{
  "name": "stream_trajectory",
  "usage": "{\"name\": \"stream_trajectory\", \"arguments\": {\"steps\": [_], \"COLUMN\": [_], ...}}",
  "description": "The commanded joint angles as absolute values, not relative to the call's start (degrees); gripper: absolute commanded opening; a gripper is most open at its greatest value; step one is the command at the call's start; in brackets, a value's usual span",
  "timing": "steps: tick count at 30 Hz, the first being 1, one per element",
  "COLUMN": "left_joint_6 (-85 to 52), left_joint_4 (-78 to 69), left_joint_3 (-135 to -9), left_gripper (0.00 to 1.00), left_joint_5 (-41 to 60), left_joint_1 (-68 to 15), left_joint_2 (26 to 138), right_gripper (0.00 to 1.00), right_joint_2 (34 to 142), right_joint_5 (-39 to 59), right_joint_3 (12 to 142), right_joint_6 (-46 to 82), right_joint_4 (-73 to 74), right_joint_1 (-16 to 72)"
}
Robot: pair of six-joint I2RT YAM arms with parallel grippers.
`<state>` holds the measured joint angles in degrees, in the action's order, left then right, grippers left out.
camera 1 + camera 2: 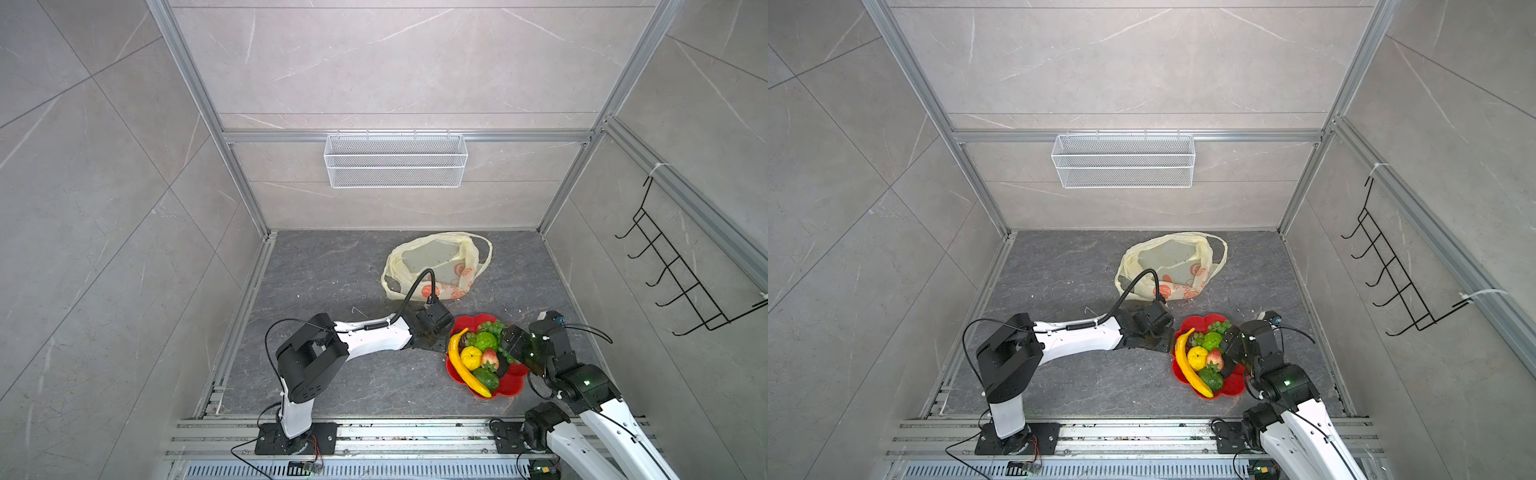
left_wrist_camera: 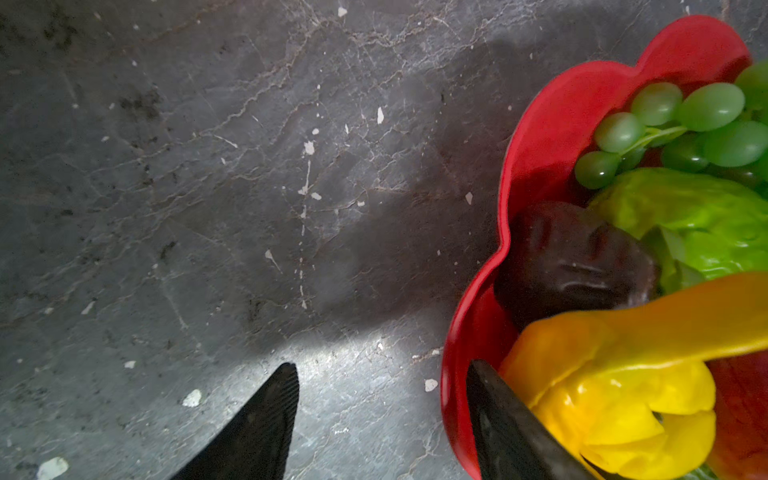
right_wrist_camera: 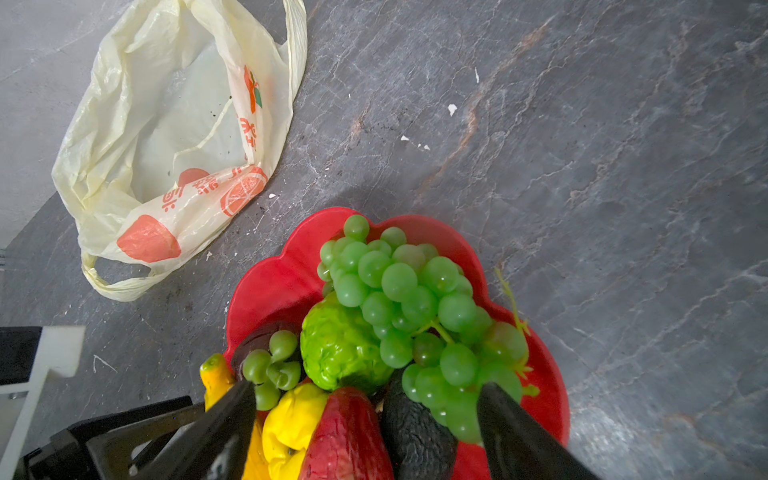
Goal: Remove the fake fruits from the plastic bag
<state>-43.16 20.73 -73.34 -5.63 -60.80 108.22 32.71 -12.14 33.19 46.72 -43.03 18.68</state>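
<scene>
Left gripper (image 2: 382, 365) is open. One finger is over the dark grey table (image 2: 208, 208). The other finger is over the red flower-shaped plate (image 2: 540, 137), right by the yellow lemon-like ball (image 2: 623, 415). The plate's left edge is between the two fingers, and they do not pinch it.

Right gripper (image 3: 368, 384) is open wide too. It hangs over the right side of the plate and does not squeeze anything. Below it, between its fingers, are the red strawberry (image 3: 345, 436) and a dark avocado (image 3: 415, 432).

All the fake fruits (image 1: 1204, 357) that show are piled on the plate, at the near right of the table. The long yellow banana (image 1: 465, 374) lies along the left side of the pile. The green grape bunch (image 3: 399, 286) is on the far side, with the bumpy green fruit (image 3: 340, 345) just beside it. Another dark avocado (image 2: 573, 262) is tucked by the plate's left edge.

The plastic bag (image 1: 436, 266) lies crumpled on the table, farther back than the plate and apart from it, near the middle. Its mouth is open.
</scene>
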Motion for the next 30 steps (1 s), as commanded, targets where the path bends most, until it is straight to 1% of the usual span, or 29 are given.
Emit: {"name": "stream_trajectory", "arguments": {"steps": [1, 7, 15, 25, 30], "left_joint_6": [-43.43, -42.09, -41.06, -41.3, -40.39], "left_joint_4": [22.32, 24.83, 27.66, 30.05, 29.49], "left_joint_3": [-75.99, -77.25, -75.57, -70.06, -63.59], "left_gripper": [0.66, 0.66, 0.66, 0.66, 0.66], "left_joint_5": [-7.07, -10.14, -15.7, -22.19, -24.21], "left_joint_1": [-61.17, -61.17, -61.17, -59.54, -56.64], "left_joint_2": [109.65, 111.09, 109.32, 105.03, 99.73], "right_gripper": [0.86, 0.86, 0.86, 0.86, 0.86], "right_joint_2": [33.18, 33.22, 33.31, 34.23, 35.13], "right_joint_5": [-11.95, -12.17, -12.37, -12.5, -12.57], "right_joint_3": [31.93, 31.67, 31.75, 32.06, 32.27], "right_joint_6": [46.42, 46.24, 46.2, 45.91, 45.7], "right_joint_4": [-42.67, -42.79, -42.8, -42.56, -42.15], "right_joint_1": [18.69, 18.72, 18.76, 18.64, 18.69]}}
